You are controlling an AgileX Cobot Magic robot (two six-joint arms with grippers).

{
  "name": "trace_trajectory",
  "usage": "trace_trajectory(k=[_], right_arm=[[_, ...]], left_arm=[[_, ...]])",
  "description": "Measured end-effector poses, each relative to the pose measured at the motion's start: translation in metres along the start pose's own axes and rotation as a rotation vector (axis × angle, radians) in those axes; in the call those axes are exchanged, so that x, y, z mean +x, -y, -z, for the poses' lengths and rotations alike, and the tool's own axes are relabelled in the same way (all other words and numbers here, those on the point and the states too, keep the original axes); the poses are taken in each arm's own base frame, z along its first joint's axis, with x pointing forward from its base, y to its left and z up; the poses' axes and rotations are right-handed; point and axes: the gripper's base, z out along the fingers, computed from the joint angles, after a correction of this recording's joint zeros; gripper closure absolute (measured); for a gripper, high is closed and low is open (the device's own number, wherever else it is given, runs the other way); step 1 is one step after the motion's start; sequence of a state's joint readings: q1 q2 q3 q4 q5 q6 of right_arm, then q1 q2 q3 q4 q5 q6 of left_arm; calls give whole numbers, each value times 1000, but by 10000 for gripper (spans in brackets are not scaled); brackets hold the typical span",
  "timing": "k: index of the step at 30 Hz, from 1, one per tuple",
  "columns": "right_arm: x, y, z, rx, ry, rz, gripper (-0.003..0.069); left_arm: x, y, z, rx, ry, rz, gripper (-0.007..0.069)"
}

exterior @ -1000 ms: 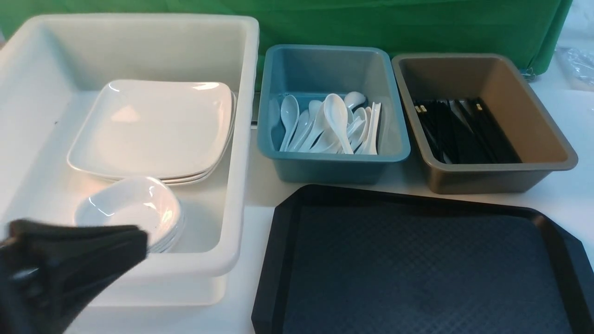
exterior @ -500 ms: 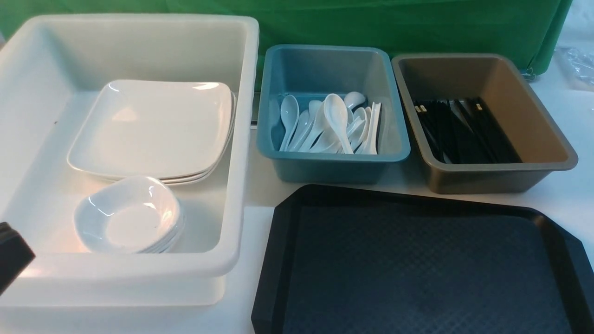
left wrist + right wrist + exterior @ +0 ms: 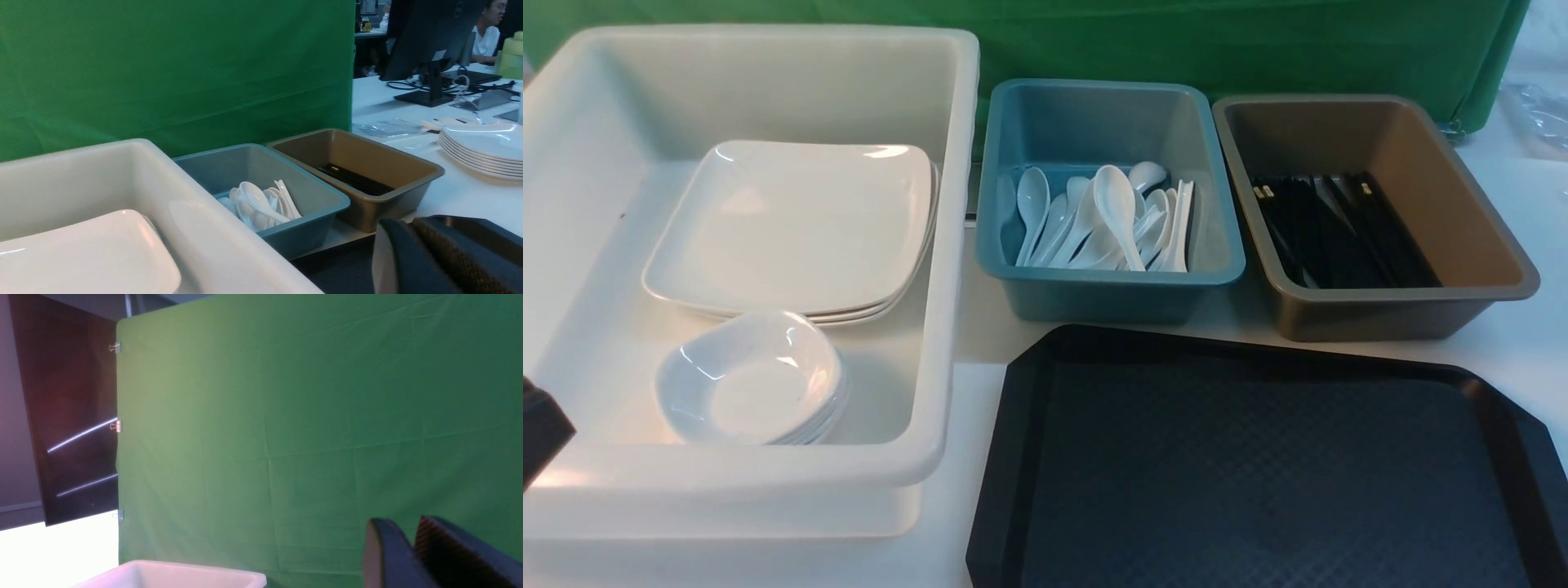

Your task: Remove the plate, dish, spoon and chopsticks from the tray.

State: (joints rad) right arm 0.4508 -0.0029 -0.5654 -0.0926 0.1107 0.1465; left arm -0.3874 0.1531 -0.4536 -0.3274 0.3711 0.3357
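The black tray (image 3: 1258, 474) lies at the front right with nothing on it. A stack of white plates (image 3: 792, 220) and a stack of small white dishes (image 3: 752, 380) sit inside the big white bin (image 3: 947, 245). Several white spoons (image 3: 1115, 208) lie in the blue bin (image 3: 1111, 286), and black chopsticks (image 3: 1339, 229) lie in the brown bin (image 3: 1405, 314). Only a black tip of my left gripper (image 3: 539, 433) shows at the left edge; in its wrist view the left gripper (image 3: 408, 232) is shut and empty. My right gripper (image 3: 404, 531) faces the green cloth, its fingers narrowly apart and empty.
A green cloth (image 3: 1176, 41) hangs behind the bins. The left wrist view shows another stack of white plates (image 3: 482, 147) on the table to the right of the brown bin, with a monitor and cables behind. The three bins stand close together.
My left gripper has drawn back from over the white bin's front wall to the left edge of the front view, uncovering the dishes. Nothing else has moved.
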Motion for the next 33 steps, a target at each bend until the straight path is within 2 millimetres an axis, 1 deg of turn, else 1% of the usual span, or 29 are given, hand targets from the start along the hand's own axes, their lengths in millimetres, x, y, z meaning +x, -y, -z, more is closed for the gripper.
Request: trace_trajectory(k=[4,5,9,13,15,18,20,33], right_arm=[[0,0,0,0,0,0,496],[0,0,0,0,0,0,494],[0,0,0,0,0,0,482],[0,0,0,0,0,0,472],[0,0,0,0,0,0,465],[0,0,0,0,0,0,456],[0,0,0,0,0,0,454],[0,0,0,0,0,0,442]], left_arm=[[19,-8,0,-124,-12,38,610],[26,-10,0,-163,-20,46,610],[62,-15,2,-311,-47,26,610],[95,-24,-1,-456,-78,40,610],[109,-27,-2,-501,-104,42,610],[124,-29,-3,-519,-130,41,610],[128,-29,-3,-518,-135,36,610],[131,-28,-3,-489,-184,5,610]])
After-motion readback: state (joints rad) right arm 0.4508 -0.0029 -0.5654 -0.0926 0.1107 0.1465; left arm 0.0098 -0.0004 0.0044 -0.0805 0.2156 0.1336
